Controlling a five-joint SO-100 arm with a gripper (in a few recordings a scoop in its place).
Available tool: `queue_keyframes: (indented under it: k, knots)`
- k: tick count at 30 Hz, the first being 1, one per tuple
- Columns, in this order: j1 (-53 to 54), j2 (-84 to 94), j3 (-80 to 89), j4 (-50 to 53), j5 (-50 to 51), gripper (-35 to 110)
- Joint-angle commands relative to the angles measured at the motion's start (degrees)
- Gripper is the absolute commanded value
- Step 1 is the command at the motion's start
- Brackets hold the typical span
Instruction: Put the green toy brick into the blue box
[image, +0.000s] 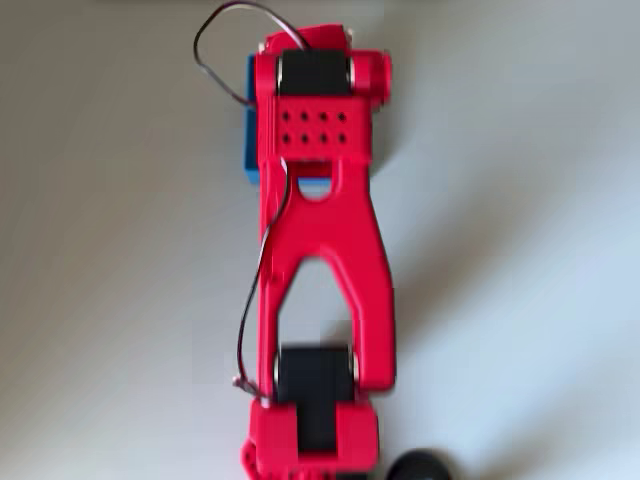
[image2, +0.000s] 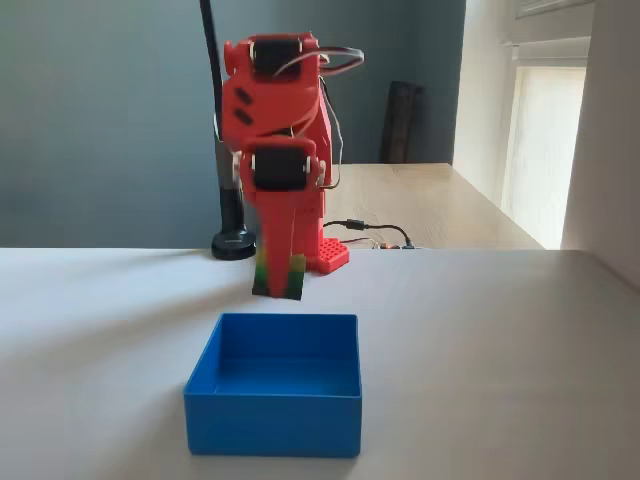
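Red arm (image2: 275, 120): stands at the far side of the white desk (image2: 500, 340), reaching toward the camera in the fixed view. In the overhead view the arm (image: 320, 250) runs from the bottom edge up the middle of the picture and covers most of the box.

Pincer (image2: 279, 275): points down at a slant, blurred, above the far wall of the blue box and clear of it. It is clenched on the green toy brick.

Green toy brick (image2: 294, 276): held at the tip of the pincer, in the air above the box's far edge; partly hidden and blurred.

Blue box (image2: 272, 400): rests on the desk near the camera in the fixed view, opening upward. In the overhead view the box (image: 249, 130) shows as blue strips beside the arm.

Black round base (image2: 233, 243): stands on the desk left of the arm, carrying a dark pole.
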Motion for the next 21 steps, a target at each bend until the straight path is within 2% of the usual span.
queue_keyframes:
  k: [1,21]
  knots:
    - [0.5,-3.8,-7.8,0.8,0.0,0]
    - [-0.7,-15.1,-9.3,0.8,-1.9,0]
